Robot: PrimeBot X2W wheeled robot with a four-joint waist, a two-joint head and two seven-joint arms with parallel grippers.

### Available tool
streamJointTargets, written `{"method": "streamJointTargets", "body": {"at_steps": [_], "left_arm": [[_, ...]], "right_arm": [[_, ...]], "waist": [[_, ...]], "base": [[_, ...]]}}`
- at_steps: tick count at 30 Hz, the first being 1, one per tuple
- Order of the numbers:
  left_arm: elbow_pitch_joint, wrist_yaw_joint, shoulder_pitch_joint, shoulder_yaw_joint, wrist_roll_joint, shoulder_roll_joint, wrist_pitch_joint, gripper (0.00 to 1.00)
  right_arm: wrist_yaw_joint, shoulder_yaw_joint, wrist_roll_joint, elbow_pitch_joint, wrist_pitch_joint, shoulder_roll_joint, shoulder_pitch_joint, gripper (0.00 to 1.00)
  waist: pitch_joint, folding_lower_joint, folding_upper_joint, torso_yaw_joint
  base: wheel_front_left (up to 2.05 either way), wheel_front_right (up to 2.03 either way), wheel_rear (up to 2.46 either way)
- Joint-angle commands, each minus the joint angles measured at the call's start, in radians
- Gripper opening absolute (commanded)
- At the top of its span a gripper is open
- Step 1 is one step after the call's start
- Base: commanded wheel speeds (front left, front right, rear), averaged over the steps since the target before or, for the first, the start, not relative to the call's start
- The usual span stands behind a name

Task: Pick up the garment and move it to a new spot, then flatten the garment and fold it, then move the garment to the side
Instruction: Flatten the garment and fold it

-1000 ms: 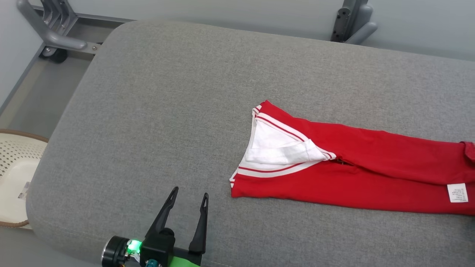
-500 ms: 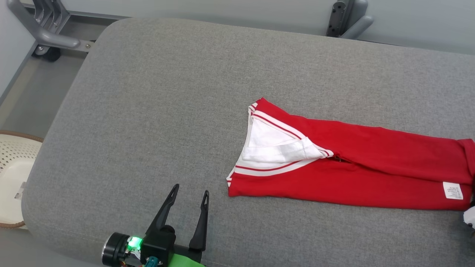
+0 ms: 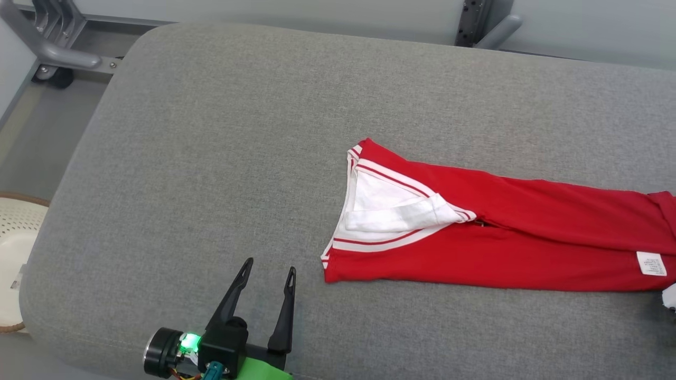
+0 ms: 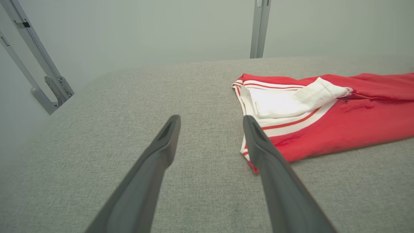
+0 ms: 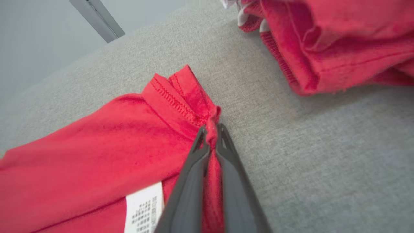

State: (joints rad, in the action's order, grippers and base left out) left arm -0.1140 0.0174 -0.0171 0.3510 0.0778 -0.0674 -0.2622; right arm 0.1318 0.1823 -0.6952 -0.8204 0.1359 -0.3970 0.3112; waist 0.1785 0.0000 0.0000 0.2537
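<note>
At the near edge of the grey padded surface [image 3: 211,158], the left end effector [image 3: 270,266] hovers with its two dark fingers spread wide and nothing between them. In the left wrist view, that end effector [image 4: 211,119] points across bare padding, and its right finger overlaps the nearest corner of the garment [image 4: 339,129].

Just beside it, toward the robot's right, the red garment [image 3: 501,248] lies flat and lengthwise on the surface. Its white-striped opening is turned back to show a white lining [image 3: 391,208]. A white care label [image 3: 650,263] sits near the garment's right end.

There, in the right wrist view, the right end effector [image 5: 212,129] is pressed together on a pinch of the garment's [image 5: 97,145] stitched red hem, with the label [image 5: 144,207] just beside its fingers. Beyond that hem lies another bunch of red fabric [image 5: 339,48]; whether it belongs to the same piece cannot be told.

Off the surface's left side stands a cream perforated basket [image 3: 13,248]. Past the far edge are a grey metal frame [image 3: 47,47] and a bracket [image 3: 483,26] against a pale wall.
</note>
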Motion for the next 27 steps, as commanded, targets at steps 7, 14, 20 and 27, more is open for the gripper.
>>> {"method": "streamJointTargets", "body": {"at_steps": [7,14,20,27], "left_arm": [[-0.001,-0.009,0.016,-0.01,-0.011,0.005,-0.002,1.0],[-0.005,-0.01,0.021,-0.013,-0.014,0.008,-0.002,1.0],[-0.017,-0.017,0.022,-0.012,-0.015,0.01,-0.002,1.0],[-0.03,-0.023,0.029,-0.002,-0.008,0.013,-0.002,1.0]], "right_arm": [[-0.002,-0.018,-0.016,0.104,-0.01,-0.041,-0.02,0.0],[-0.002,-0.061,-0.037,0.318,-0.063,-0.022,-0.039,0.0],[-0.001,-0.124,-0.013,0.57,-0.137,0.024,-0.059,0.0],[-0.001,-0.265,0.058,0.76,-0.24,0.138,-0.028,0.0]], "waist": [[0.0,0.0,0.0,-0.058],[-0.002,0.0,0.0,-0.084],[-0.01,0.0,0.0,-0.081],[-0.021,0.0,0.0,-0.033]], "base": [[0.0,0.0,0.0],[0.0,0.0,0.0],[0.0,0.0,0.0],[0.0,0.0,0.0]]}}
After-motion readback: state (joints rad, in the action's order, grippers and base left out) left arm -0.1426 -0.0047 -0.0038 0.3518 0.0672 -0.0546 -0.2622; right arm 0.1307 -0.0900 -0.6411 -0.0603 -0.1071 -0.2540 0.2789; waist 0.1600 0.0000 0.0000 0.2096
